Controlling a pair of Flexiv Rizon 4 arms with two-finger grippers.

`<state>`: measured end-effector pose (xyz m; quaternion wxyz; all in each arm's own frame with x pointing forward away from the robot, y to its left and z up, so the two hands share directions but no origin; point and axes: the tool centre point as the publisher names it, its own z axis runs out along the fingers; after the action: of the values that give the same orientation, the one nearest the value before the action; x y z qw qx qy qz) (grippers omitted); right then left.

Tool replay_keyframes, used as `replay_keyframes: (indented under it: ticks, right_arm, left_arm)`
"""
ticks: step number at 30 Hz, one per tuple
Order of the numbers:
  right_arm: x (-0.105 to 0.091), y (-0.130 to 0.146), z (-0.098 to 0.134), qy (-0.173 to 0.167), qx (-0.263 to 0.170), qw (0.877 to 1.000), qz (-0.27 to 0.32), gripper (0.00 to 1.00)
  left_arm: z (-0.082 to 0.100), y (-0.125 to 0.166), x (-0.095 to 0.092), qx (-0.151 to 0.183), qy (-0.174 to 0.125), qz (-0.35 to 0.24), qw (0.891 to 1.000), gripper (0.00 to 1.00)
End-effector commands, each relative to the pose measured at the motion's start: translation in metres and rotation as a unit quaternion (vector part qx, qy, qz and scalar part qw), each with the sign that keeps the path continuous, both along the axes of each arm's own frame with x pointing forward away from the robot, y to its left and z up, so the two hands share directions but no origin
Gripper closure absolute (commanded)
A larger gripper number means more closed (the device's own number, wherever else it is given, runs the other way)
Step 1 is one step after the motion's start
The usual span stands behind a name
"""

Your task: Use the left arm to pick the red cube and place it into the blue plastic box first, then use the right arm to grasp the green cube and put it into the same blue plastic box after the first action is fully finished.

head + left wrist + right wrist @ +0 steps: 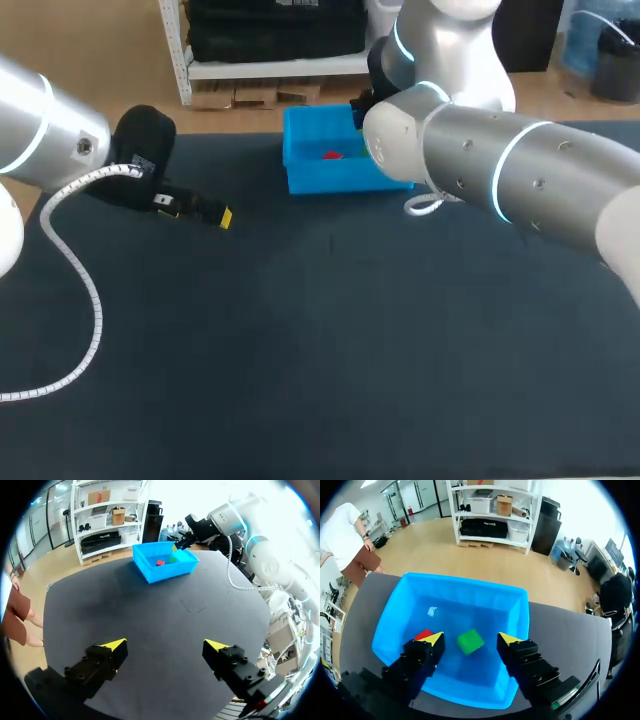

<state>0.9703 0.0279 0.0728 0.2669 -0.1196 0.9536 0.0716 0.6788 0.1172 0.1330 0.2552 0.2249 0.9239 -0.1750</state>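
Could clip the rim of the blue plastic box (470,586) on raising the open right hand (470,638) from above the small green cube (470,642) inside.

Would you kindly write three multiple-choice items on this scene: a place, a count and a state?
1. The red cube lies: A in the blue box; B beside the box; C between fingers.
2. Cubes in the box: A one; B two; C three.
3. The right gripper is: A shut on the green cube; B open above it; C shut, empty.
Answers: 1 A, it rests on the box floor; 2 B, red and green both lie inside; 3 B, gaps show either side of the cube.
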Motion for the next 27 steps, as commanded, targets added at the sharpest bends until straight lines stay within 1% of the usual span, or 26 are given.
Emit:
replay_keyframes:
  ticks: [1,3,6,7,10,11,16,21,27]
  right_arm:
    - [-0.002,0.003,0.012,0.095,-0.032,0.995,0.012,0.00]
    - [-0.007,0.003,0.017,0.102,-0.035,0.994,0.014,0.00]
    - [-0.021,0.005,0.025,0.108,-0.036,0.993,0.018,0.00]
    - [-0.026,0.006,0.028,0.111,-0.026,0.993,0.021,0.00]
    - [-0.039,0.008,0.033,0.120,-0.022,0.992,0.026,0.00]
    - [-0.046,0.009,0.036,0.120,-0.019,0.992,0.027,0.00]
    - [-0.072,0.013,0.046,0.112,-0.015,0.993,0.037,0.00]
    - [-0.094,0.012,0.053,0.107,-0.013,0.993,0.042,0.00]
    - [-0.117,0.016,0.055,0.101,-0.014,0.994,0.047,0.00]
  left_arm:
    - [-0.001,0.001,0.002,-0.003,0.000,-0.003,1.000,0.00]
    - [-0.001,0.001,0.002,-0.003,0.000,-0.003,1.000,0.00]
    - [-0.001,0.001,0.002,-0.003,0.000,-0.003,1.000,0.00]
    - [-0.001,0.001,0.002,-0.003,0.000,-0.003,1.000,0.00]
    - [-0.001,0.001,0.002,-0.003,0.000,-0.003,1.000,0.00]
    - [-0.001,0.001,0.002,-0.003,0.000,-0.003,1.000,0.00]
    - [-0.001,0.001,0.002,-0.003,0.000,-0.003,1.000,0.00]
    - [-0.001,0.001,0.002,-0.003,0.000,-0.003,1.000,0.00]
    - [-0.001,0.001,0.002,-0.003,0.000,-0.003,1.000,0.00]
